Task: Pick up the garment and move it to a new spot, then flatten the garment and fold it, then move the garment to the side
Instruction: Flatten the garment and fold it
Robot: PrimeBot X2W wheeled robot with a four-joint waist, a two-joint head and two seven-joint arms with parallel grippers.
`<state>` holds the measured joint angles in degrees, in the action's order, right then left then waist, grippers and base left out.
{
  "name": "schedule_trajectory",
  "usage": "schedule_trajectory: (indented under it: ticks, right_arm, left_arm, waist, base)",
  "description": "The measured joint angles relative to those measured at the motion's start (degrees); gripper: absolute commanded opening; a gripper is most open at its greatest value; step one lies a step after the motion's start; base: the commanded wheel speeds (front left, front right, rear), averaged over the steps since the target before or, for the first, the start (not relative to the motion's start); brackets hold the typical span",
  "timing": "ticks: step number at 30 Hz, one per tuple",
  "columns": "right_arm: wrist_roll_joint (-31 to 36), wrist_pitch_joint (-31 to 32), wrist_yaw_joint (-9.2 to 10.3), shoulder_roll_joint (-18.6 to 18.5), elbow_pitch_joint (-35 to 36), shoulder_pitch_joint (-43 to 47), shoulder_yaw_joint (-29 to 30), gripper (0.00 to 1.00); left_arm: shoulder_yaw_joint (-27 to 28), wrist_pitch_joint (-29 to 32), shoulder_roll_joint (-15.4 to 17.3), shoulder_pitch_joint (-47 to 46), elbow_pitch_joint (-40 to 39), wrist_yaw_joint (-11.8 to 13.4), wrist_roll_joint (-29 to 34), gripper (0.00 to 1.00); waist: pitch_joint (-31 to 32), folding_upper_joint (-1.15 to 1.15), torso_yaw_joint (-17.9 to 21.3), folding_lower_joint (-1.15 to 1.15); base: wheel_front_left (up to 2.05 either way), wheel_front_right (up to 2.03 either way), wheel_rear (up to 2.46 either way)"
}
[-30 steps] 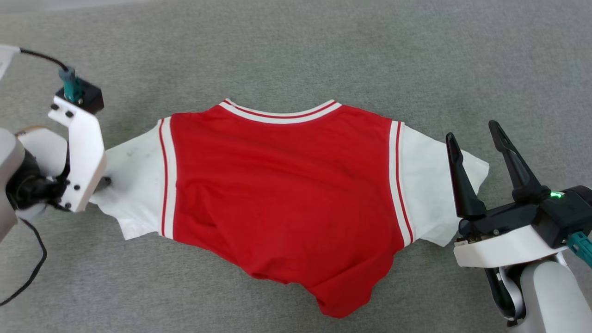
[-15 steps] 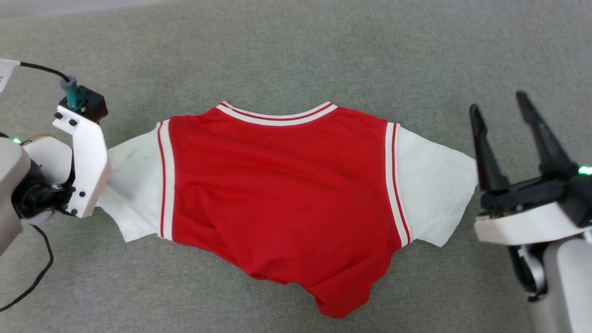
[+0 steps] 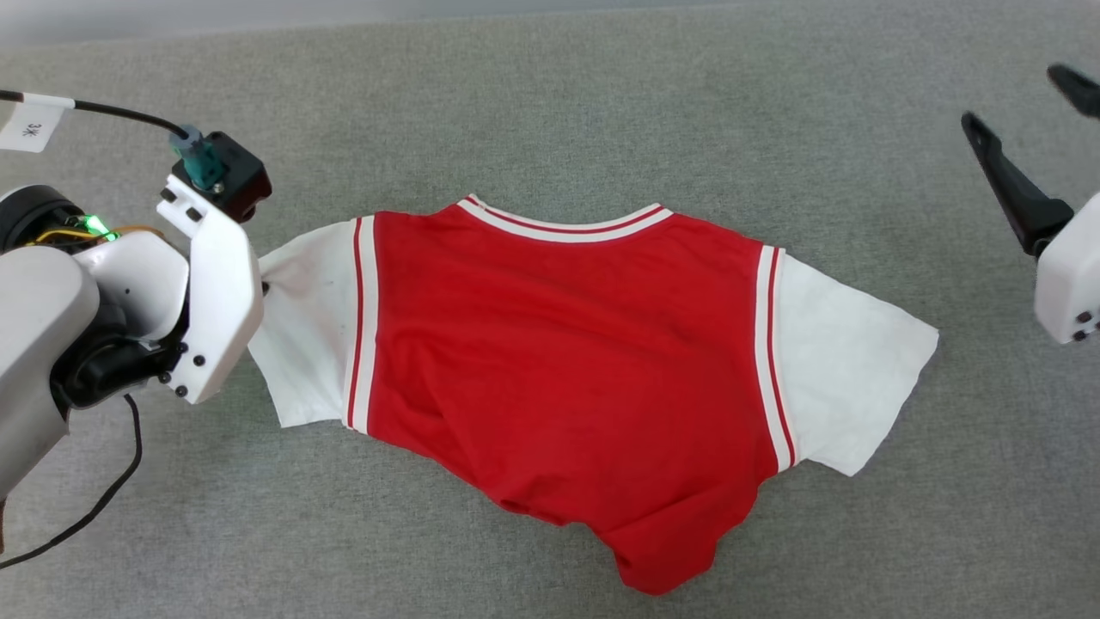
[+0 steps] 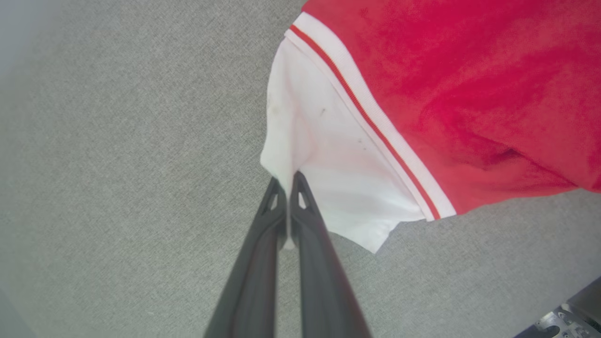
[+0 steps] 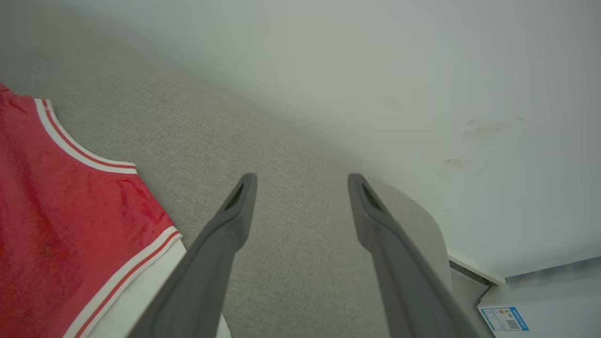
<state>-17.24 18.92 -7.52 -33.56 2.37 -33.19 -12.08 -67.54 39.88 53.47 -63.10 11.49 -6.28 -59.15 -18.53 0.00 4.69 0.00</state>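
Observation:
The garment (image 3: pixel 567 361) lies spread on the grey surface, plain red side up, collar towards the far side, white sleeves out to both sides and its lower hem bunched into a point. My left gripper (image 4: pixel 285 180) is shut on the edge of the garment's left sleeve (image 4: pixel 328 155), a fold of white cloth pinched between its tips. In the head view the left gripper (image 3: pixel 262 288) is mostly hidden behind its white wrist bracket. My right gripper (image 3: pixel 1014 99) hangs open, off to the right of the right sleeve and apart from it. In its own view the right gripper (image 5: pixel 301 178) holds nothing, with the garment (image 5: pixel 61 211) at the left.
The grey fabric surface (image 3: pixel 550 112) runs to a pale wall (image 5: pixel 422 70) at the back. A white box with a label (image 5: pixel 540 310) sits past the surface's rounded corner. A black cable (image 3: pixel 86 516) trails from my left wrist.
My left gripper has closed on the left sleeve's edge. The right gripper has lifted off the right sleeve and gone up and to the right, still open. The head view has shifted.

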Motion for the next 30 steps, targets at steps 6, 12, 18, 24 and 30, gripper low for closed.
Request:
schedule_trajectory:
  ticks: [6, 12, 18, 24, 30]
  right_arm:
    - [-15.66, 23.27, 0.00, -10.51, -0.38, -6.25, -10.69, 1.00]
    - [-25.80, 39.83, 0.01, -14.82, -3.49, -9.69, -16.88, 1.00]
    - [-27.54, 43.36, 0.01, -12.73, -9.73, -9.75, -18.97, 1.00]
    - [-27.60, 41.24, 0.11, -9.84, -14.15, -8.74, -22.19, 1.00]
    - [-28.37, 37.23, 0.11, -10.70, -15.34, -10.04, -26.05, 0.00]
  left_arm:
    - [0.01, -0.25, -0.16, -0.62, -1.83, 0.60, 0.59, 0.00]
    - [0.11, -0.48, -0.70, -1.63, -2.04, 0.66, 1.19, 0.00]
    - [0.30, -0.79, -1.74, -2.96, -1.92, 0.45, 1.82, 0.00]
    - [0.31, -0.99, -2.42, -3.63, -1.46, 0.23, 2.02, 0.00]
    - [-0.13, -1.32, -2.79, -3.67, -0.13, -0.05, 1.99, 0.00]
  waist:
    - [-1.55, 0.00, -0.68, 0.00]
    - [-3.61, 0.00, -1.80, 0.00]
    - [-5.80, 0.00, -3.30, 0.00]
    - [-7.93, 0.00, -4.52, 0.00]
    - [-8.20, 0.00, -4.63, -0.01]
  base:
    - [0.00, 0.00, 0.00]
    - [0.00, 0.00, 0.00]
    - [0.00, 0.00, 0.00]
    - [0.00, 0.00, 0.00]
    - [0.00, 0.00, 0.00]
